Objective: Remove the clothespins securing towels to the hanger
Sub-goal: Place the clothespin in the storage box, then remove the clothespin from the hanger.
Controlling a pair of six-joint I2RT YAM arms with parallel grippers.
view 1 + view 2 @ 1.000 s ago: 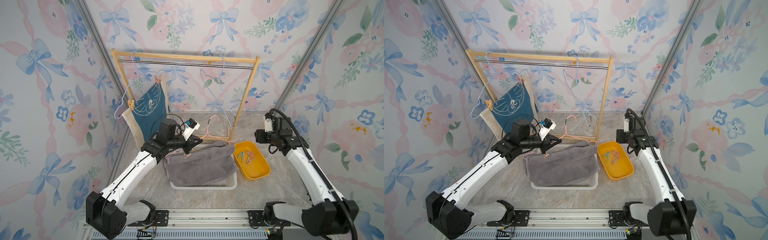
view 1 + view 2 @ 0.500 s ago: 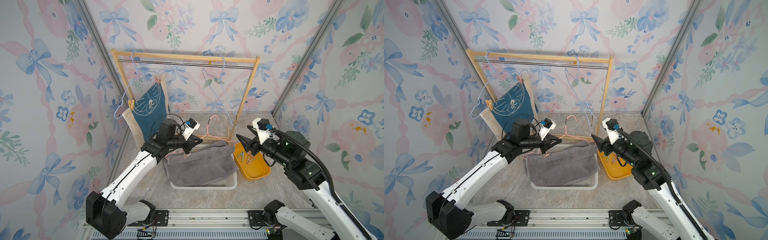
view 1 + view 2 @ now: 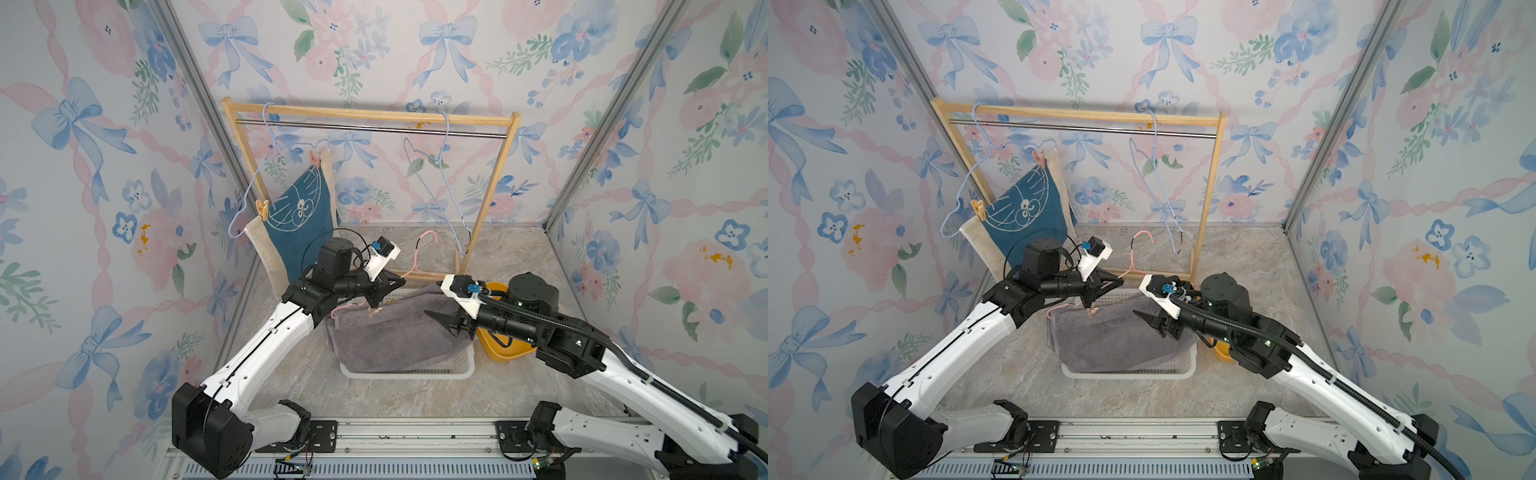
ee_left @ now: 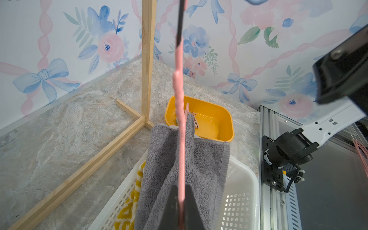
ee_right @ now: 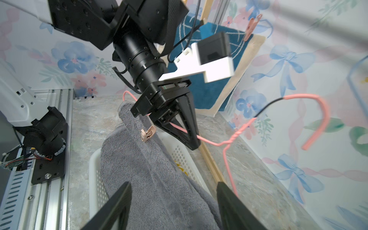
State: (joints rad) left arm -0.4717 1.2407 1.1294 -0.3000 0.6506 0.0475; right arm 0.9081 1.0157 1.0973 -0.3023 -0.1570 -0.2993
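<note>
My left gripper is shut on the wire of a pink hanger. From that hanger a grey towel hangs down into a white basket. A peach clothespin pins the towel to the wire just below the left gripper's fingers. My right gripper is open above the towel, nothing between its fingers, a short way from that clothespin. A dark blue towel hangs on a blue hanger with two clothespins.
A wooden rack stands at the back with an empty blue hanger. A yellow tray with loose clothespins sits beside the basket. A yellow patterned towel lies in the basket under the grey one.
My right arm has swung in from the back right, past the yellow tray, to above the grey towel. The left arm and the hanger have stayed put.
</note>
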